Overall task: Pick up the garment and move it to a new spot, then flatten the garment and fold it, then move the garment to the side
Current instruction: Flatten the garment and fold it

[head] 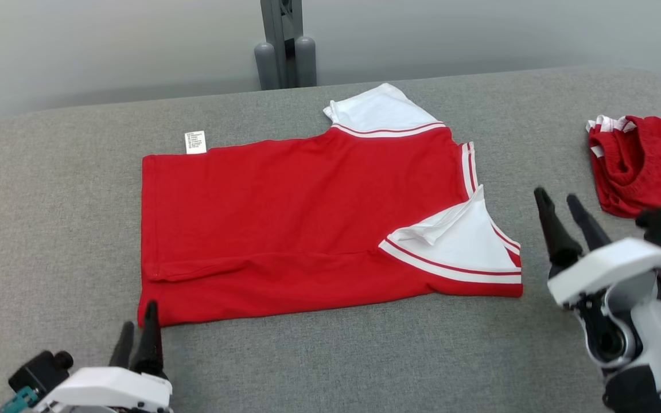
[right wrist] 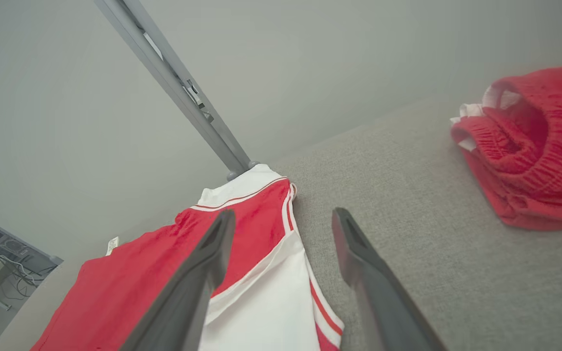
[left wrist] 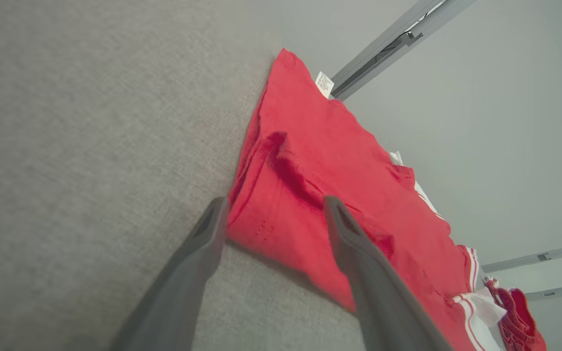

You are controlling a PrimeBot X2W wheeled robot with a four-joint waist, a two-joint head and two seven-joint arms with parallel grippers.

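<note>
Since its near edge seems turned in, stage: folding begun.
Garment (head: 284, 218): flat, mid-table (head: 49, 229).
Left gripper (head: 139, 316): spread wide, empty, at the near-left corner.
Right gripper (head: 555, 196): spread wide, empty.
Outstanding: further folds, move aside.

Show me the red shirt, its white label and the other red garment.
red shirt (head: 284, 218): head view, middle of its red body.
white label (head: 195, 142): head view, centre of the tag.
other red garment (head: 643, 166): head view, its bunched red cloth.

Grey upholstered surface (head: 49, 201), pale wall (head: 107, 46), perhaps metal post (head: 280, 34)
</note>
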